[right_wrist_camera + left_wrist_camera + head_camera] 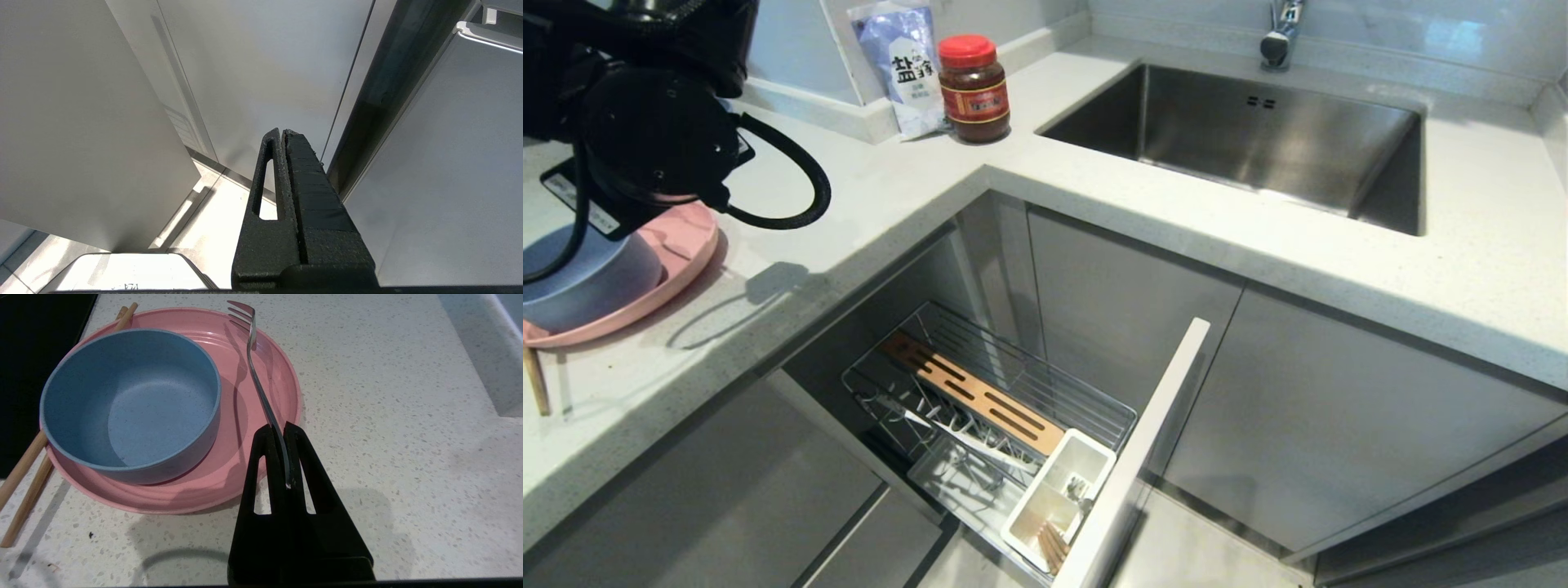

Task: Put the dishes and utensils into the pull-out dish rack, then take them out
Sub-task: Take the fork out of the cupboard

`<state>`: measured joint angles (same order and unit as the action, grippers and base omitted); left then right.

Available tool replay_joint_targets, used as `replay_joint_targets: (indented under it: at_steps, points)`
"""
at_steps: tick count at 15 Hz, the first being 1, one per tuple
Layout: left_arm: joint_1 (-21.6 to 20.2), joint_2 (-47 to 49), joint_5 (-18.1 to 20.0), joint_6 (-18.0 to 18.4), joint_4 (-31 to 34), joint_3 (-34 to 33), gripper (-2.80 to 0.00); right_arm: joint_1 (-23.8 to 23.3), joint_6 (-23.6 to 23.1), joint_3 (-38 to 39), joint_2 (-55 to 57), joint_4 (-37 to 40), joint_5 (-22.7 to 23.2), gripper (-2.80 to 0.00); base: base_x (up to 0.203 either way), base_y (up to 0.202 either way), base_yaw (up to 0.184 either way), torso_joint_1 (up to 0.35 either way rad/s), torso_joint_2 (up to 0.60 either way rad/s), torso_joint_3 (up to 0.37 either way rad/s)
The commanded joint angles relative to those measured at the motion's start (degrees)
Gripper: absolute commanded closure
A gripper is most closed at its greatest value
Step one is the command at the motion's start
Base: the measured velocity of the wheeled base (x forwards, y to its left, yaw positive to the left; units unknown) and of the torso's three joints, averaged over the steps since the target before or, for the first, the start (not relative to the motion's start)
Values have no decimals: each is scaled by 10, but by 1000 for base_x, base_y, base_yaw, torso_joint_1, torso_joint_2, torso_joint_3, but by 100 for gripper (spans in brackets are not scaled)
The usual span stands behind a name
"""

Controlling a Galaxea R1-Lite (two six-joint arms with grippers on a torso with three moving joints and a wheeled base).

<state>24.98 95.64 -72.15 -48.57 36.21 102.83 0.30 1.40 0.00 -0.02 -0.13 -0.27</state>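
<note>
My left gripper (278,426) is shut on the handle end of a slim silver utensil (255,375) that ends in fork tines. It sticks out over the pink plate (196,494) and casts a shadow on it. The blue-grey bowl (130,404) stands on that plate. Two wooden chopsticks (24,473) lie by the bowl, at least one of them across the plate's rim. In the head view the left arm (645,122) covers the gripper, above the plate (678,253) and bowl (596,282). The pull-out dish rack (1029,384) stands open below the counter. My right gripper (282,131) is shut and empty, low beside cabinet doors.
The rack holds a slotted wooden board (972,392) and a white cutlery cup (1062,482) with some sticks and metal pieces in it, behind the narrow front panel (1135,457). A steel sink (1258,131), a red-lidded jar (974,90) and a salt bag (903,65) are on the counter.
</note>
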Motion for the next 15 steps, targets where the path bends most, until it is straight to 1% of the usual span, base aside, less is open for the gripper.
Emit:
replay_joint_targets:
  at_steps: [1, 8, 14, 15]
  points:
    - [-9, 9, -5, -3, -8, -10, 0, 0, 0, 1, -2, 0, 0, 0, 0, 0, 0, 0, 0, 0]
    - [-9, 32, -7, -3, -26, -19, 0, 0, 0, 1, -2, 0, 0, 0, 0, 0, 0, 0, 0, 0]
    - [-11, 40, -9, -3, -26, -19, 0, 0, 0, 1, -2, 0, 0, 0, 0, 0, 0, 0, 0, 0]
    - [-16, 42, -9, -3, -26, -19, 0, 0, 0, 1, -2, 0, 0, 0, 0, 0, 0, 0, 0, 0]
